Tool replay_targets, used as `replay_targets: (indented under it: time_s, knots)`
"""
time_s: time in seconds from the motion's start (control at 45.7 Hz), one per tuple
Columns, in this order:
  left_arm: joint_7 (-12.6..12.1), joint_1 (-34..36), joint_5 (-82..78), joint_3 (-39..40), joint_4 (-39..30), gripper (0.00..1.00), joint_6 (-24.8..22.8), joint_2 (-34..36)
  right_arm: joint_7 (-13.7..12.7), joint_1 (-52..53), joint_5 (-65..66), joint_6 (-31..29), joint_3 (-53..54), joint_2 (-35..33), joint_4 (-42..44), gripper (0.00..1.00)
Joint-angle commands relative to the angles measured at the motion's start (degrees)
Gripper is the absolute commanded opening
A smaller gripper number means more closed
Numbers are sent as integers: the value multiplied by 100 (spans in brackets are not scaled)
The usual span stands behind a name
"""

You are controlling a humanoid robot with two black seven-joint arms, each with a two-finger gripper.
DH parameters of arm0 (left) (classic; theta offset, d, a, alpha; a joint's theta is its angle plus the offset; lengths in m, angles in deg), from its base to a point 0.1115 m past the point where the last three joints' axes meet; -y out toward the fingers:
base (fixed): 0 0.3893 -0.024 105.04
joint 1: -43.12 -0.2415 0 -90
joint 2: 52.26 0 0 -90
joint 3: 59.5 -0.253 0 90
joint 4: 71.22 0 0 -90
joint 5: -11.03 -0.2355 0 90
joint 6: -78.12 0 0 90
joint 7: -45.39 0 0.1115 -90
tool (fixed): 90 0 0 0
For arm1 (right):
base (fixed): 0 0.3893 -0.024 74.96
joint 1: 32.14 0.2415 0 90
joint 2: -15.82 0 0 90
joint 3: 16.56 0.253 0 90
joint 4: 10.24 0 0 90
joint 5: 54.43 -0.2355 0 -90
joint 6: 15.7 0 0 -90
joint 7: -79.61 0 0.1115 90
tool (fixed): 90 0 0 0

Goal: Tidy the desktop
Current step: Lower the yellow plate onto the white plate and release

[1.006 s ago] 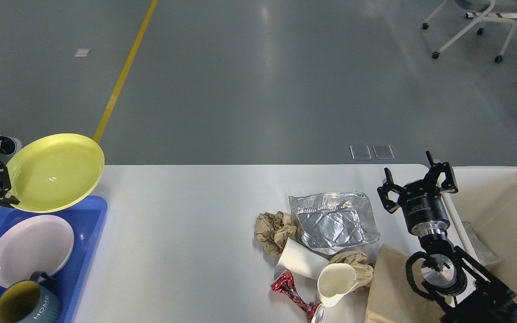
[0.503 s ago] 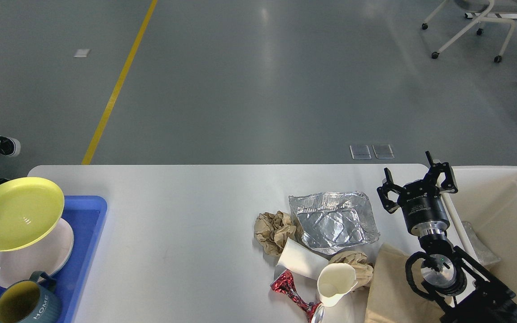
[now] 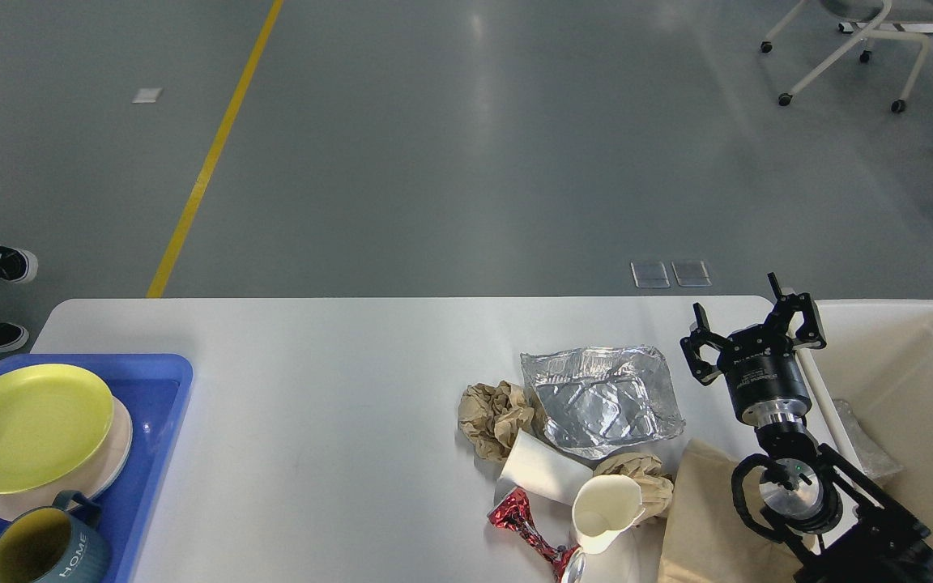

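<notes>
Yellow plate lowered onto white plate | blue tray | mug adjacent

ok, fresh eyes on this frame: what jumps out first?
Likely the bright yellow-green round plate, stacked on a pale plate in the blue plastic tray at the desktop's left end. Next, the litter near the right: a crumpled silver foil container, brown paper wads and white paper cups on the matte white-grey desktop. The right claw is open between that pile and the cream bin.
</notes>
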Motion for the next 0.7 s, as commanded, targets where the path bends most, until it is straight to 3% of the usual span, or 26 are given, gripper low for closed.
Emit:
replay_targets:
  time_s: [0.0,0.612,0.678]
  knots:
    - [2,-3,-175,3,-7,0,5,-51,0,0,-5,-4,0,0,1,100]
    - [-24,-91,-220,21,-33,0,13,-210,0,0,-5,-4,0,0,1,100]
    - [-24,-91,-220,21,-33,7,40,-210,0,0,-5,5,0,0,1,100]
